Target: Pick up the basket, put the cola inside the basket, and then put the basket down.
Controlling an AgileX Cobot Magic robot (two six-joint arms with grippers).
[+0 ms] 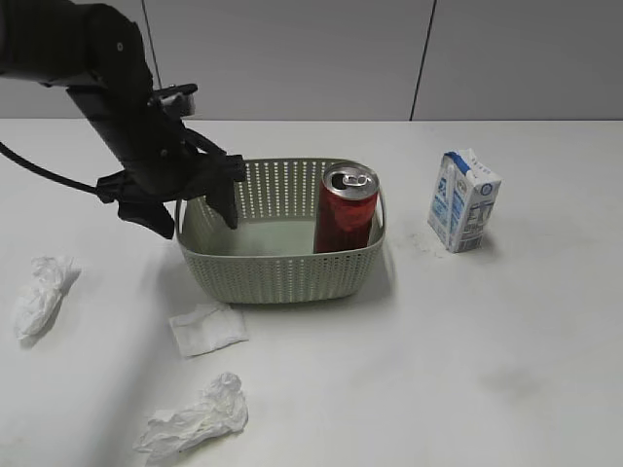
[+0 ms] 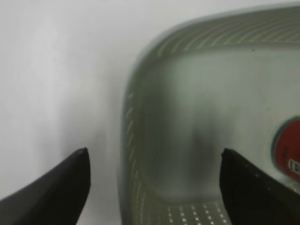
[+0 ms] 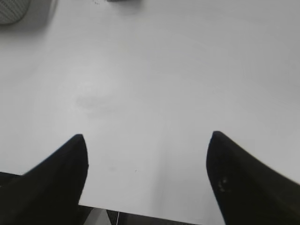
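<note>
Straddling the basket's left wall, the left gripper stands with its jaws apart, one finger outside the rim and the other inside; in the left wrist view the wall runs up between the two dark fingertips without clear contact on either, though that picture is blurred. Left of and below this gripper lie three bits of crumpled tissue on the desk, all clear of the basket.

To the gripper's right, inside the basket against its far right wall, the cola stands upright, its silver top above the rim; the left wrist view catches a red edge of it at the right. The basket appears to rest flat on the desk. Further right, well apart from the basket, stands a blue-and-white carton.

The right gripper is out of the exterior view; its own camera shows its fingers spread over bare desk, holding nothing.

My reading: the can is in and the basket is down, so the task looks to be at its last step, the release. The next move likely calls for lifting the left gripper straight up and away so neither finger drags the wall or tips the can.
</note>
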